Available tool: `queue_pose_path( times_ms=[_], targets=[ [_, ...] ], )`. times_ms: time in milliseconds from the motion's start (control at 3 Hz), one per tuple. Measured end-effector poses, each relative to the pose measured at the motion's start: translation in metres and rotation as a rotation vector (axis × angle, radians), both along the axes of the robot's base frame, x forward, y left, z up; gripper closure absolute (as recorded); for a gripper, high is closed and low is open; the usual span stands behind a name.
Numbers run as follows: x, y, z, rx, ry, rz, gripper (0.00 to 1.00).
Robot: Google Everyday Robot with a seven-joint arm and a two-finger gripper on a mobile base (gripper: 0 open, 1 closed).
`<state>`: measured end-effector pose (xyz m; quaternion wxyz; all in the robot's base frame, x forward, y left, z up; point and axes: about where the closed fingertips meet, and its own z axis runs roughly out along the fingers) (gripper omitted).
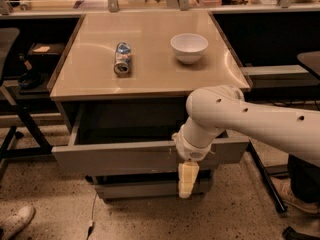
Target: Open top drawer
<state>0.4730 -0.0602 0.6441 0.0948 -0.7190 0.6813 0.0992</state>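
One gripper point(186, 181), one arm point(260, 124), one top drawer point(120, 156); on the table point(150, 81) one can point(122, 59) and one bowl point(189, 47).

Your gripper is a pale cream, ribbed piece pointing straight down from a round white wrist. The arm is a smooth white tube with small dark holes, and it comes in from the right. Whether the gripper is clenched or released cannot be told.

The top drawer is a wide, flat grey panel with no handle and faint pale scratches. It stands pulled out from under the table, with its dark inside showing behind and above the gripper. The gripper hangs just in front of the panel's right half, its tip below the panel's lower edge. Whether they touch cannot be told.

A narrower grey lower drawer point(140, 190) sits behind and left of the gripper tip.

The table is square, tan and glossy. The can lies on its side, above and left of the gripper. The round white bowl stands upright, directly above the gripper.
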Motion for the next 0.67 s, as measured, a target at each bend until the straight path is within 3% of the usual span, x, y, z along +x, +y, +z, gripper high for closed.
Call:
queue_pose_path(
  times_ms=[667],
  targets=[
    [-0.086, -0.031, 0.027, 0.045, 0.131, 0.032, 0.00]
  ],
)
